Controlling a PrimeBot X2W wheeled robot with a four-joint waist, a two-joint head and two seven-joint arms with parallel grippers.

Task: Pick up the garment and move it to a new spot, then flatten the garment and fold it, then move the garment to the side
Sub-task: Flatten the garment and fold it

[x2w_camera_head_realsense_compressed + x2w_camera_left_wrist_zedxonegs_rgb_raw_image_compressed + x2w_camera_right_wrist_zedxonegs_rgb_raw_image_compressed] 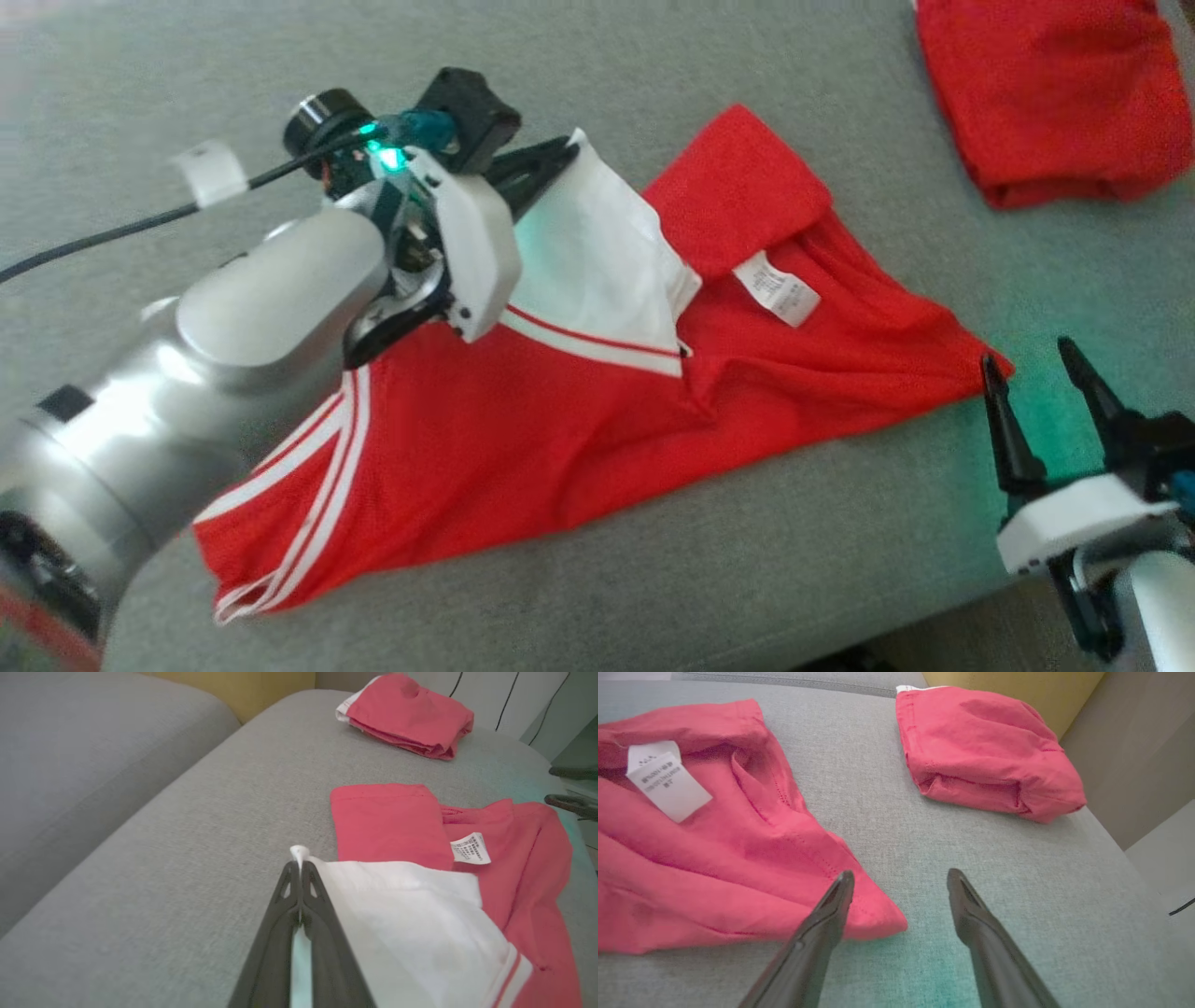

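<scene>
The garment is a red pair of shorts with white stripes, a white lining panel and a white label, lying crumpled on the grey cushion. My left gripper is shut on the far corner of the white panel, and a nub of white cloth pokes out past the pinched fingertips. My right gripper hovers open just beyond the garment's right corner, its left fingertip over that corner and nothing between the fingers; it stands at the lower right in the head view.
A second red garment, folded, lies at the far right of the cushion. Another grey cushion runs along the far side. The cushion's front edge drops off near my right arm.
</scene>
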